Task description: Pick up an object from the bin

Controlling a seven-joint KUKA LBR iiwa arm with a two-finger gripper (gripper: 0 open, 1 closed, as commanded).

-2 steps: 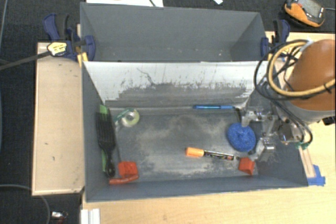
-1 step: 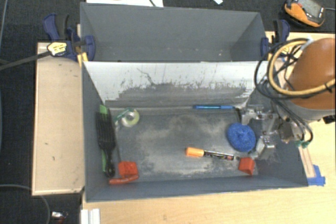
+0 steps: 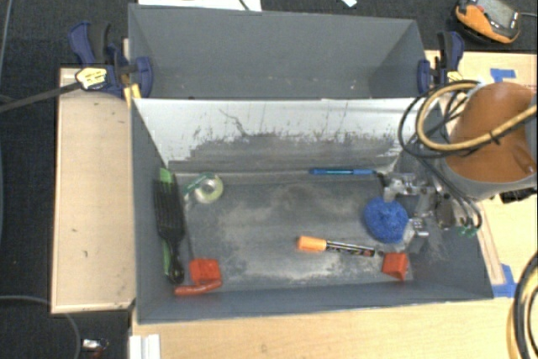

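My gripper is low at the right end of the bin, close to the right wall. A fuzzy blue ball lies right against its left side; I cannot tell whether it is gripped. Just below the gripper sits a small orange block. A black marker with an orange cap lies flat on the floor to the left of the block. Along the foot of the back wall lies a thin blue pen.
At the left end a black brush with a green handle lies along the wall, a clear ring beside its top and a red-orange piece at its lower end. The arm with its orange cover and cables overhangs the right rim.
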